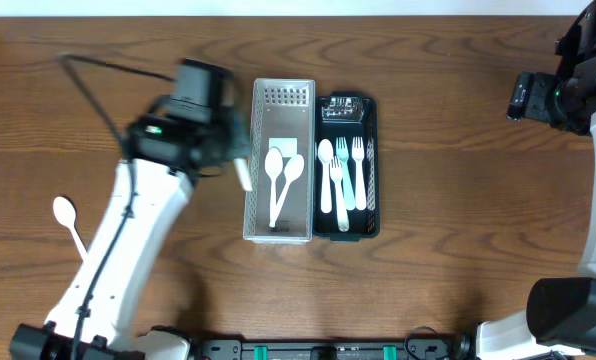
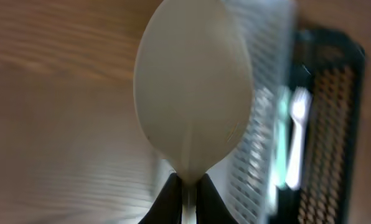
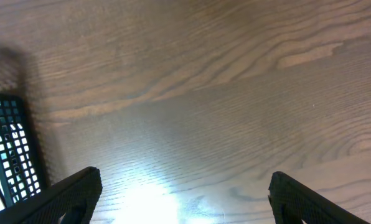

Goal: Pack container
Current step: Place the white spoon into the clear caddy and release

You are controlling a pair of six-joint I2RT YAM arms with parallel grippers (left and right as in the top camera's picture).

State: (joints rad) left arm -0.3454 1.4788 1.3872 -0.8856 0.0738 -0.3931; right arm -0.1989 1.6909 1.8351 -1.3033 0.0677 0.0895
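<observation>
White spoon (image 2: 192, 87) is clamped in the left end effector (image 2: 187, 190), nine o'clock of the grey basket (image 1: 286, 97); right end effector (image 3: 185, 196) gapes wide.

The left arm (image 1: 128, 250) is a white link; a black cable (image 1: 96, 72) loops behind its black wrist housing (image 1: 183, 115), where a green light (image 1: 155, 128) glows. The right fingers (image 3: 70, 198) are black.
</observation>
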